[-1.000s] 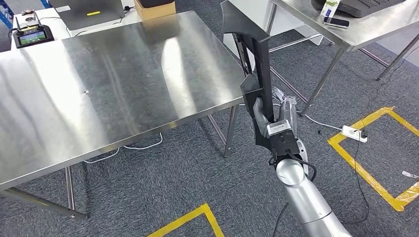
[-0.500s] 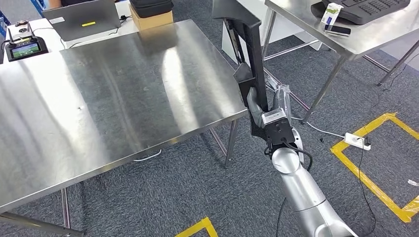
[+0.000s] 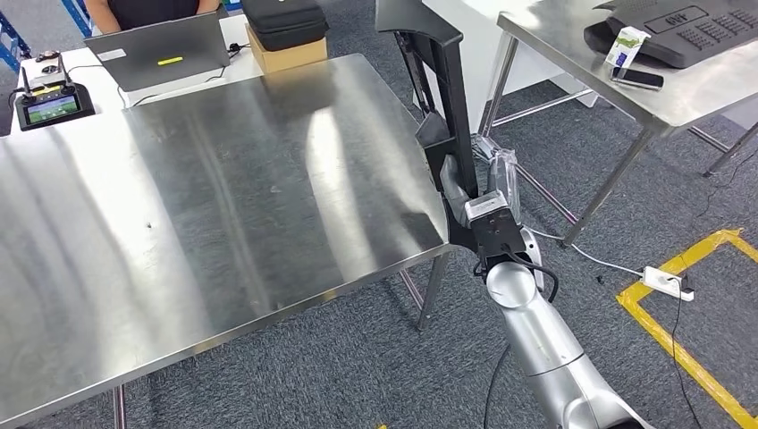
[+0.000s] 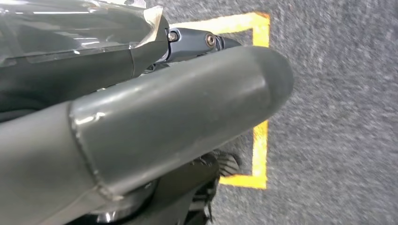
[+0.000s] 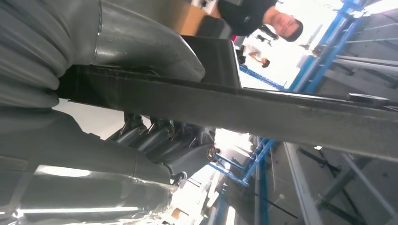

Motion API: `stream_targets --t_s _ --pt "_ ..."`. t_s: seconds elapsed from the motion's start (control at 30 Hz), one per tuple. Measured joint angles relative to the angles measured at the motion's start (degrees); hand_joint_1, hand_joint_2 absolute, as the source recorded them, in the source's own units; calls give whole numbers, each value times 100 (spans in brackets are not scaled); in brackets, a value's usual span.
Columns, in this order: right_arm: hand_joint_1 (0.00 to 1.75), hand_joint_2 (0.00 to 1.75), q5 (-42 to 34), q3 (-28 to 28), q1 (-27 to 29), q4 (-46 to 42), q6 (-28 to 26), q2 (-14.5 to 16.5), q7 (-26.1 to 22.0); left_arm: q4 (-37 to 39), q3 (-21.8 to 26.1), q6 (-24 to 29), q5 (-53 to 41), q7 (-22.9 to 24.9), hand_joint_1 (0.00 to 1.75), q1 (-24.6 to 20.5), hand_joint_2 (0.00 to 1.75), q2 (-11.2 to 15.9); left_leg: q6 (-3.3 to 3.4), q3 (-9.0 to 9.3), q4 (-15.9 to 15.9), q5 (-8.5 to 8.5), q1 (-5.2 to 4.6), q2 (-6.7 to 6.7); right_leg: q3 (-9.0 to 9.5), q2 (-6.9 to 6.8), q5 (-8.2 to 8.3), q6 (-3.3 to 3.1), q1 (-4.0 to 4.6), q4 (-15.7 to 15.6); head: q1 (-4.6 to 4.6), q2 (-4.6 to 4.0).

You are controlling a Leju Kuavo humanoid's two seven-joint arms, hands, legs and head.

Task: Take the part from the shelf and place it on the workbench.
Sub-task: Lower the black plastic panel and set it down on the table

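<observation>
Head view, left to right. A handheld controller with a lit screen (image 3: pixel 46 100) sits on the white desk at the far left, with an open laptop (image 3: pixel 161 51) beside it and a person in a dark top (image 3: pixel 147 11) seated behind. A cardboard box (image 3: pixel 286 55) carrying a black case (image 3: pixel 284 20) stands just past the far edge of the workbench (image 3: pixel 206 197), a large steel table with a bare reflective top. At the workbench's right edge, the right hand (image 3: pixel 465 192) grips the part (image 3: pixel 442 80), a long black angular piece held nearly upright. Its lower end is level with the table edge and its upper end reaches the top of the frame; it is off the tabletop, just beside the corner. The silver right arm (image 3: pixel 545 349) rises from the lower right. Farther right, a second steel table (image 3: pixel 661 94) bears a black desk telephone, a small white-and-green carton (image 3: pixel 626 45) and a phone (image 3: pixel 637 79). A white power strip (image 3: pixel 666 281) lies on the grey carpet near yellow floor tape (image 3: pixel 688 357).

Right wrist view: the thumb (image 5: pixel 150 44) and fingers (image 5: pixel 159 145) clamp the part's black bar (image 5: pixel 281 112) between them.

Left wrist view: the left hand (image 4: pixel 141 122) hangs over carpet and yellow tape; whether its fingers are closed cannot be told.
</observation>
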Motion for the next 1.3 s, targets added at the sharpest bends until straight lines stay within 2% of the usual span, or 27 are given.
stream_targets --t_s 0.07,0.13,0.17,0.27,0.3,0.33,0.37,0.4,0.43,0.47,0.5,0.53,0.6,0.63,0.7,0.77,0.8,0.83,0.87,0.9,0.93,1.0,1.07,1.13,1.17,1.23,1.3 --pt "175 175 38 19 -15 23 -31 1 1 1 17 3 8 15 0 -11 0 5 -55 35 49 -46 -6 11 75 4 25 -155 -6 -9 -11 1" --pt "175 175 87 34 -42 44 -71 -1 3 1 40 9 9 26 0 -12 0 9 -116 -70 322 -113 15 35 126 2 -13 -247 -32 -19 -14 1" --pt "175 175 102 42 -53 56 -83 -1 4 1 52 12 9 28 0 -13 0 9 -156 -222 593 -223 31 50 153 -1 -36 -287 -41 -24 -14 0" --pt "175 175 113 74 -69 106 -98 3 7 1 76 19 9 31 0 -5 0 8 -237 -912 1568 -667 70 71 191 -32 -108 -363 -14 -22 -17 -1" --pt "175 175 108 85 -69 128 -99 3 9 1 80 22 9 31 0 -1 0 8 -237 -1061 1670 -666 77 76 210 -46 -132 -372 -2 -22 -18 -1" --pt "175 175 103 95 -68 148 -101 4 10 1 84 27 9 32 0 2 0 8 -222 -1104 1566 -530 80 85 240 -62 -158 -374 13 -22 -18 0" --pt "175 175 98 104 -69 164 -104 6 11 1 86 31 9 32 0 3 0 10 -186 -1035 1261 -280 74 108 281 -83 -185 -373 30 -23 -18 0" --pt "175 175 94 113 -70 175 -109 7 11 1 89 40 9 32 0 1 0 13 -121 -894 837 14 52 178 326 -110 -215 -371 44 -27 -17 0" --pt "175 175 94 120 -71 184 -117 9 11 1 91 50 8 32 0 -2 0 21 -64 -781 486 216 28 252 372 -138 -240 -365 62 -33 -8 0" --pt "175 175 93 126 -70 190 -129 9 9 1 92 58 7 32 0 -6 0 28 -15 -701 237 320 -2 315 403 -162 -263 -351 70 -39 -4 0" --pt "175 175 93 131 -63 196 -142 8 9 0 92 67 5 33 0 -10 0 32 22 -676 123 344 -30 358 422 -191 -285 -329 72 -46 1 0" --pt "175 175 93 137 -55 201 -153 8 7 -1 93 73 3 33 0 -12 0 34 34 -696 124 310 -44 340 437 -222 -301 -300 72 -54 3 1" --pt "175 175 95 148 -36 203 -167 5 4 -1 93 88 2 32 0 -6 0 22 84 -623 35 400 -29 253 448 -242 -338 -243 87 -32 1 1" --pt "175 175 96 154 -36 204 -172 1 2 -1 94 98 2 31 0 -3 0 17 112 -574 -17 464 -6 211 413 -191 -394 -228 92 62 3 1" --pt "175 175 96 162 -26 214 -184 -14 -3 -1 96 111 2 27 0 -5 0 9 141 -502 -89 553 34 134 163 -39 -644 -224 67 595 14 -1" --pt "175 175 98 169 14 237 -199 -27 -4 -1 97 111 2 27 0 -9 0 2 150 -507 -88 561 38 34 -214 23 -926 -203 22 1332 15 -1" --pt "175 175 102 172 39 250 -207 -32 -4 -1 97 108 0 27 0 -6 0 -2 144 -510 -84 557 41 -27 -329 27 -968 -160 -1 1526 15 -1" --pt "175 175 109 174 58 259 -214 -34 -4 -1 97 107 -2 27 0 -2 0 -7 132 -512 -74 549 48 -90 -336 30 -915 -95 -24 1500 15 -1" --pt "175 175 118 175 69 264 -221 -36 -4 -1 97 105 -4 27 0 1 0 -13 111 -513 -53 534 60 -154 -226 39 -774 -18 -51 1238 15 -1" --pt "175 175 126 176 72 266 -226 -38 -5 -1 97 105 -7 27 0 4 0 -19 76 -516 -17 510 75 -217 -31 77 -590 58 -87 806 17 -1" --pt "175 175 132 178 72 269 -229 -40 -5 -1 97 105 -9 27 0 3 0 -21 30 -528 26 479 78 -274 144 127 -445 96 -103 436 17 -1" --pt "175 175 138 179 73 278 -238 -48 -10 -1 97 107 -14 22 0 1 0 -20 -60 -568 105 426 80 -365 335 207 -316 53 -105 47 6 0" --pt "175 175 138 182 69 284 -242 -55 -12 1 101 119 -17 17 0 11 0 -19 -120 -608 124 416 89 -427 339 180 -321 -52 -87 61 -5 1" --pt "175 175 138 185 54 287 -239 -56 -11 4 115 140 -17 16 0 24 0 -15 -175 -663 219 355 104 -322 348 119 -318 -131 -106 54 -12 1" --pt "175 175 140 186 47 290 -237 -58 -12 5 123 155 -18 16 0 21 0 -12 -206 -755 410 243 111 -208 359 83 -321 -174 -118 45 -22 0" --pt "175 175 145 187 39 311 -237 -65 -10 5 137 190 -28 11 0 7 0 -11 -260 -1104 1092 -93 127 21 374 5 -342 -234 -97 41 -42 -1" --pt "175 175 159 187 37 353 -248 -73 0 5 146 234 -56 0 0 5 0 -10 -282 -1458 1699 -285 139 82 381 -84 -361 -257 -71 43 -43 0"
